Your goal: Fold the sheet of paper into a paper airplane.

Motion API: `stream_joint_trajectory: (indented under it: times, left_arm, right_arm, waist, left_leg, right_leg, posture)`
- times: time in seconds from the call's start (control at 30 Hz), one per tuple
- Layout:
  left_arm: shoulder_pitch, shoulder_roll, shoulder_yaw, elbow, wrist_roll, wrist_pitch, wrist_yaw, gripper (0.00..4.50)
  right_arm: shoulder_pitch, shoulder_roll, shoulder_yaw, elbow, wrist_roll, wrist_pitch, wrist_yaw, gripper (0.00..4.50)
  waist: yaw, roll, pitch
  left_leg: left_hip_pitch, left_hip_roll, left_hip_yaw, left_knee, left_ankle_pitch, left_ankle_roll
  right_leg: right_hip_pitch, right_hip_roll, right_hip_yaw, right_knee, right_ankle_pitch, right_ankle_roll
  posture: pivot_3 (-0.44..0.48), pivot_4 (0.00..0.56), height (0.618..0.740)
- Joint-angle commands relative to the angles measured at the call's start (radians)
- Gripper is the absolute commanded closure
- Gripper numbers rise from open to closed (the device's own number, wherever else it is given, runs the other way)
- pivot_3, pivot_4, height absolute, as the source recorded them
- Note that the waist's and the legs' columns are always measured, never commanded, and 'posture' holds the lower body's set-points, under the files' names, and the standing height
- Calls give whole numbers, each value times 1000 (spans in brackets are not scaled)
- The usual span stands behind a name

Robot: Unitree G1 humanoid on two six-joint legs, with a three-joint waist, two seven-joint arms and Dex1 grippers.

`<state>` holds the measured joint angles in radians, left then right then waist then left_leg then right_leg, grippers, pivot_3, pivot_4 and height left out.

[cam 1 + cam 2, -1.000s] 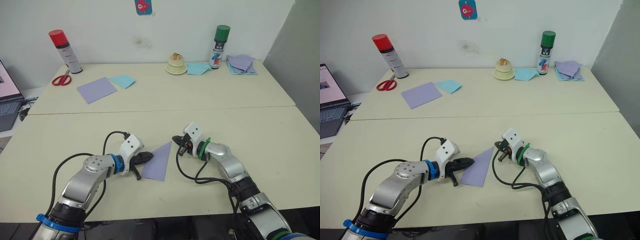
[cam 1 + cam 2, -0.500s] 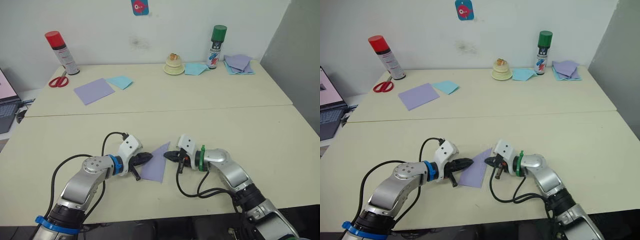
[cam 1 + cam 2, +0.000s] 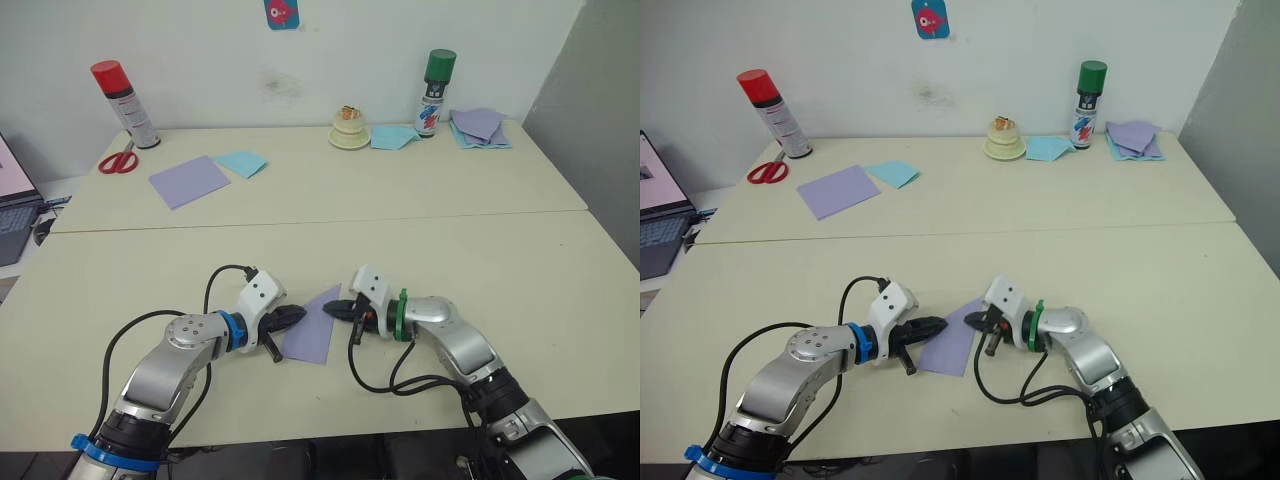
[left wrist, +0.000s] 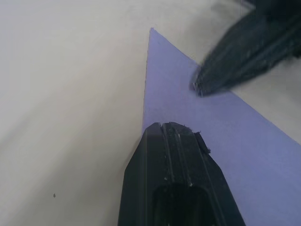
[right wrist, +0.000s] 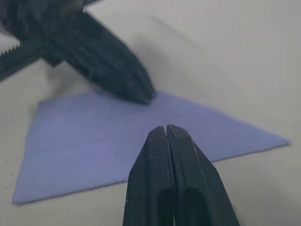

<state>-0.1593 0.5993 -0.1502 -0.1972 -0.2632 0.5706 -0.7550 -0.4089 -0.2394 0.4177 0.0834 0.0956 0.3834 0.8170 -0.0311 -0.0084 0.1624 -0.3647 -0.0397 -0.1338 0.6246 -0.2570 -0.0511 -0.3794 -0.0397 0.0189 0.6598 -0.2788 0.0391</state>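
**Both grippers at the folded lavender sheet, front table**

Left eye view shows the sheet of paper [image 3: 312, 328] lying flat on the near table [image 3: 520, 260], folded into a tapering shape with a pointed corner toward the far side and a wider end toward the robot. The left gripper [image 3: 297, 316] comes in from the robot's left and rests on the sheet's left edge; in the left wrist view its fingers [image 4: 174, 141] are pressed together with no gap, their tip lying over the paper's edge — pressing down on it rather than pinching it, as far as can be told. The right gripper [image 3: 334, 309] comes in from the robot's right and meets the sheet near its pointed corner; in the right wrist view its fingers [image 5: 169, 146] are likewise clenched tight against each other, tip at the paper's near edge. The two tips are close together over the sheet, not touching.

On the far table, well apart from the grippers: a red-capped spray can [image 3: 125, 103] with red scissors [image 3: 117, 160] beside it, a smooth lavender square [image 3: 190, 180] next to a light-blue sheet [image 3: 243, 162], a small cream dish [image 3: 350, 128], a green-capped spray can [image 3: 434, 93], another light-blue sheet [image 3: 392, 137] between the dish and that can, and a stack of lavender and light-blue sheets [image 3: 480, 125] at the right end. A laptop [image 3: 15, 205] sits at the far left edge.
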Motion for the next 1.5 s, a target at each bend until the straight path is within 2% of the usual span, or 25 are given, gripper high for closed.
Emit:
stream_joint_trajectory:
  times: [0.03,0.17,0.47,0.6,1.27,1.33,1.37,1.5]
  left_arm:
    - [31,5,-37,37,28,37,2,4500]
    - [40,12,-36,30,26,40,-2,4500]
    - [41,13,-36,29,26,41,-3,4500]
    - [53,17,-35,14,24,47,-4,4500]
    - [54,17,-34,11,24,50,-3,4500]
    - [16,12,-43,59,34,35,-13,4500]
    - [3,10,-47,76,37,29,-16,4500]
    - [-11,5,-52,99,39,16,-21,4500]
  right_arm:
    - [28,-27,69,-27,-9,60,61,4458]
    - [50,-73,135,-58,35,135,189,4458]
    - [51,-74,133,-67,38,158,207,4458]
    - [51,-87,177,-71,57,182,286,4458]
    - [52,-85,173,-72,50,186,296,4458]
    - [39,-248,187,-153,128,232,519,4458]
    - [28,-298,187,-177,161,251,584,4458]
    - [-4,-349,178,-200,213,285,635,4458]
  waist:
    - [0,0,0]
    - [0,-1,-2]
    - [0,-1,-3]
    - [0,-1,-3]
    - [0,-1,-3]
    - [2,0,-3]
    - [6,0,-3]
    - [6,-2,-4]
  left_leg:
    - [0,0,0,0,0,0]
    - [0,0,0,0,0,0]
    - [1,1,0,0,0,0]
    - [1,1,0,0,0,-1]
    - [1,1,0,-1,-1,-2]
    - [1,1,-1,0,-1,-2]
    - [0,-1,-1,-1,-1,-2]
    - [1,-1,-3,0,-2,-1]
  right_leg:
    - [0,0,0,0,0,0]
    - [1,0,0,-1,0,0]
    - [1,0,-1,-1,-1,0]
    - [1,0,0,-1,-1,0]
    - [1,0,-1,-2,-1,0]
    - [1,0,-1,-2,-1,0]
    - [1,0,-2,-3,-2,1]
    - [7,-1,-4,-10,-2,4]
  posture:
    - [0,150,740]
    - [0,150,740]
    - [0,150,740]
    - [0,150,740]
    - [0,150,740]
    - [0,150,740]
    - [0,150,740]
    - [0,150,740]
